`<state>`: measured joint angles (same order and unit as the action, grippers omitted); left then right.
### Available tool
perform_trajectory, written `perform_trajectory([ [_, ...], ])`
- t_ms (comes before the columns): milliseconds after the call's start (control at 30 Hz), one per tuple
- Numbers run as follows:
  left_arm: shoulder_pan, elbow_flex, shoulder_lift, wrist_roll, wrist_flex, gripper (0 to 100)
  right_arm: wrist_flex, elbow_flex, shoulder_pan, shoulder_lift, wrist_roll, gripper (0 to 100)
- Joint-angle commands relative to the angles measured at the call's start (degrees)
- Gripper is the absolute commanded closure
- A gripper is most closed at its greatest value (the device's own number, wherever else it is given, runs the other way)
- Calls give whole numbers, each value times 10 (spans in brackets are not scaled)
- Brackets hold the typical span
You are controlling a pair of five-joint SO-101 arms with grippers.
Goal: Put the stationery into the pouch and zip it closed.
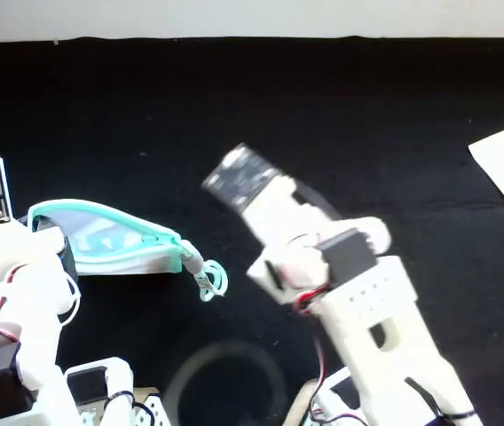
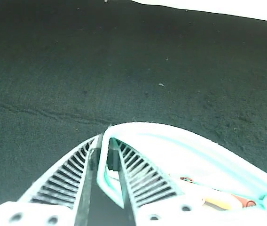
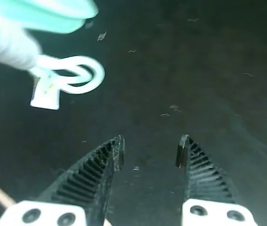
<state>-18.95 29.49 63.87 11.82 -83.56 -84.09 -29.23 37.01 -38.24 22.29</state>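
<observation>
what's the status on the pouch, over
Left gripper shut on pouch rim. Right gripper open, apart from the zip pull loop. Pens show inside pouch; zip state unclear. Bare cloth between gripper and loop.

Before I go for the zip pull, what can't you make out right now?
Stationery count: left wrist view, cut off by the frame edge and the pouch rim.
How far the pouch is zipped: high view, too small and blurred.
Pull ring and how it joins the pouch: right wrist view, blurred and cut by the edge.
</observation>
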Motion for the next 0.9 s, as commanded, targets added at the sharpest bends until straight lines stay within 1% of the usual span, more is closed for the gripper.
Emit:
perform_trajectory([
  [0,12,13,-12,-8,2,993,103,-116,65,-1,2,808],
  [67,10,13,-12,-7,2,993,158,-164,75,0,0,808],
  [200,8,13,-12,-7,2,993,211,-223,75,0,-4,808],
  [233,8,13,-12,-7,2,993,229,-236,75,-1,-17,808],
  [400,7,13,-12,-6,2,993,368,-279,62,-2,-151,808],
  [467,7,12,-12,-5,2,993,399,-283,42,-2,-199,808],
  [500,7,12,-12,-5,2,993,401,-283,33,-5,-209,808],
  [633,7,12,-12,-5,3,993,401,-284,5,-7,-202,808],
  [733,7,12,-12,-4,3,993,401,-290,-4,-7,-143,808],
  [867,7,8,-12,-4,3,993,403,-294,-7,-7,-101,808],
])
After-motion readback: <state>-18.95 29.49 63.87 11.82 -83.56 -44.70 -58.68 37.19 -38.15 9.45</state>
